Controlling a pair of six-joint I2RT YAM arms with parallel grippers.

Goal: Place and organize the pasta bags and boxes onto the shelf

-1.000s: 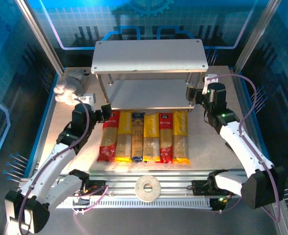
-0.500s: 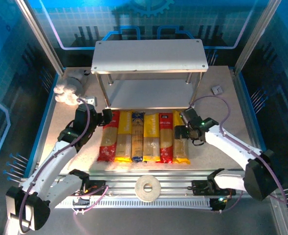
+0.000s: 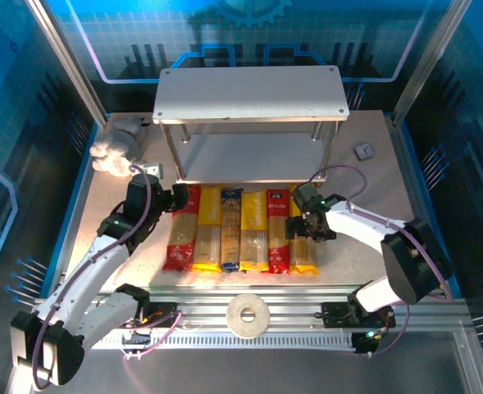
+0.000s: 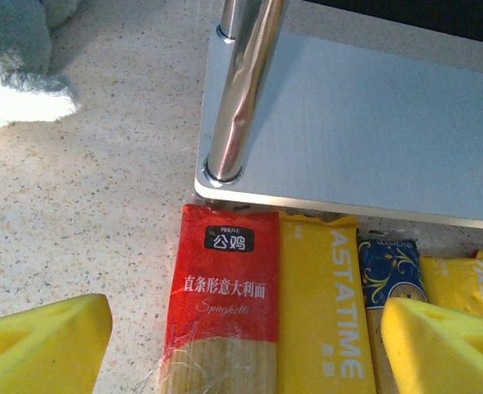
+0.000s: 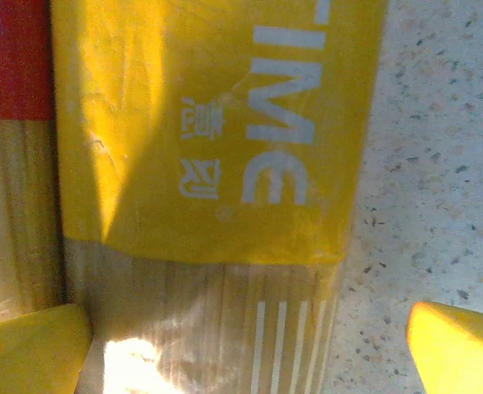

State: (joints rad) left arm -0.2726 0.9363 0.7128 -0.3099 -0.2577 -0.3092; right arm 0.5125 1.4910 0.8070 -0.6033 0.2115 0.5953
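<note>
- Spaghetti packs, six long narrow ones, lie flat side by side in one row on the speckled beige table point(image 3: 389, 176), just in front of the two-tier white-board shelf point(image 3: 249, 94). None is on either board.
- From the left, the row runs: outer red pack point(image 3: 181, 234), yellow pack point(image 3: 208, 230), pale pack with dark blue ends point(image 3: 230, 230), middle yellow pack point(image 3: 253, 230), inner red pack point(image 3: 278, 238), rightmost yellow pack point(image 3: 304, 256).
- Left gripper point(image 3: 178, 198) hovers at the far end of the outer red pack. In its wrist view the yellow fingertips point(image 4: 40, 345) stand wide apart, with nothing between them but the packs below.
- That view also shows the far ends of the packs close to the front edge of the lower board point(image 4: 372, 123), beside a shiny metal leg point(image 4: 241, 90).
- Right gripper point(image 3: 308, 226) sits over the rightmost yellow pack point(image 5: 208, 123), its fingers spread wide. One pad point(image 5: 28, 336) is at the seam with the inner red pack and the other is over bare table; whether they touch the pack cannot be told.
- A grey-white plush toy point(image 3: 114, 148) lies at the far left, a flat beige ring point(image 3: 248, 312) on the near rail, and a small grey object point(image 3: 362, 150) at the far right.
</note>
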